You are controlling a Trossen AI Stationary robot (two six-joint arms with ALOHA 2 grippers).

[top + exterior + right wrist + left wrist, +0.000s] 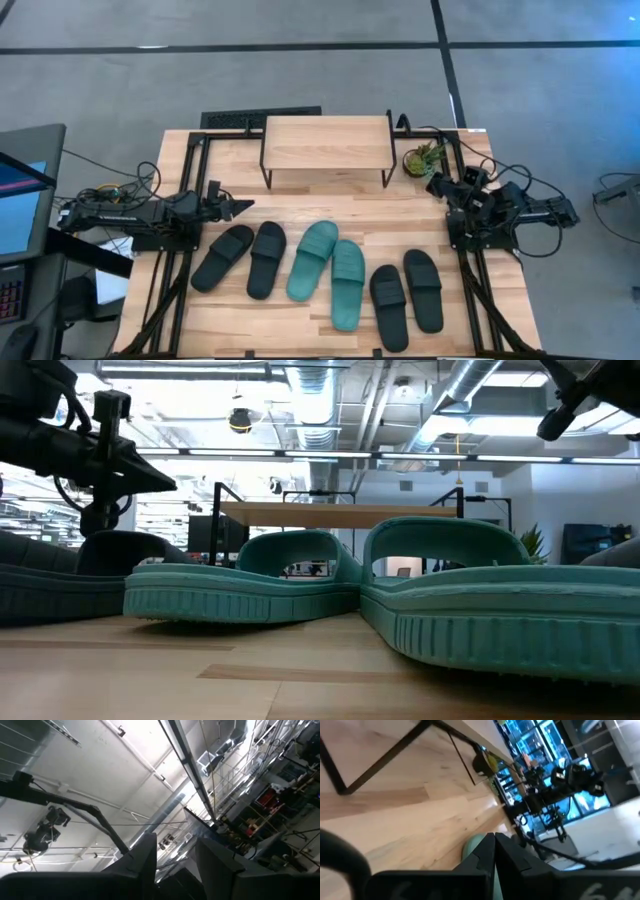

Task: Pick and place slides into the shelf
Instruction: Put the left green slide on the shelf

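Slides: six lie in a loose row across the middle of the table point(300, 330), toward its front edge, none on the shelf.
Black pair, left: two black slides point(240, 258) lie side by side, toes angled toward the back edge.
Teal pair: the teal slides point(331, 270) sit in the middle of the row (they fill the low view), touching along their inner sides.
Black pair, right: the other black slides point(406, 292) lie near the front right corner.
Shelf: the shelf point(327, 143) stands at the back edge, centred, its top board bare.
Left gripper: the left gripper point(243, 206) hangs over the left side of the table, just behind the left black pair, fingers pressed together on nothing.
Right gripper: the right gripper point(438, 187) waits by the right edge near a small plant point(424, 158), fingers parted, empty, tilted up toward the ceiling.
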